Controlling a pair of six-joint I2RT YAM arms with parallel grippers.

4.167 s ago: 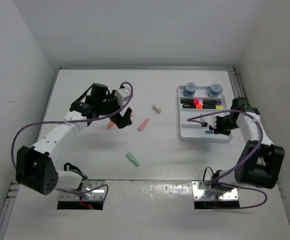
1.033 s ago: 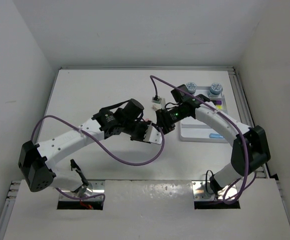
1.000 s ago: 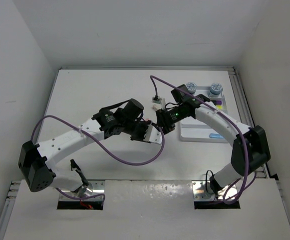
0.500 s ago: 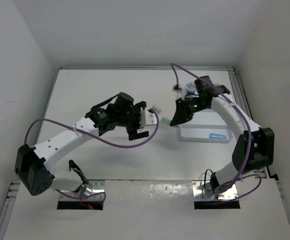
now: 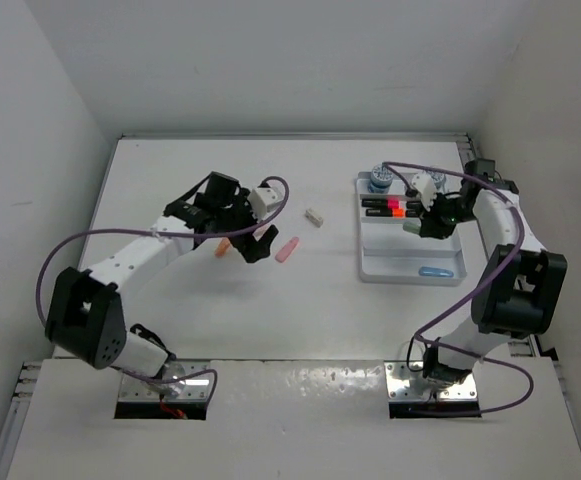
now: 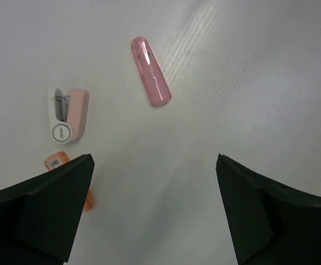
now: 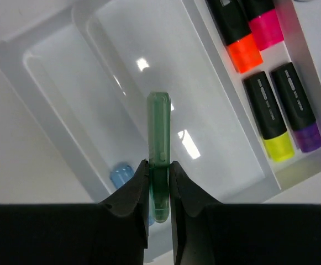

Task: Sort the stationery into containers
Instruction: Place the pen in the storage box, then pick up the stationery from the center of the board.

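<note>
Where white walls (image 5: 290, 60) enclose it, matte white table (image 5: 320, 310), tray (image 5: 395, 258) right.

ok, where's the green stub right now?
Right wrist view: the green stub is pinched in the right gripper over the tray's wide middle section, between the blue stub and the markers.

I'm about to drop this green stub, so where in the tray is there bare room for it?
The wide middle section of the tray is bare, bordered by the markers on one side and the narrow strip holding the blue stub on the other. The right claw holds the green stub over it. The marker row is crowded.
</note>
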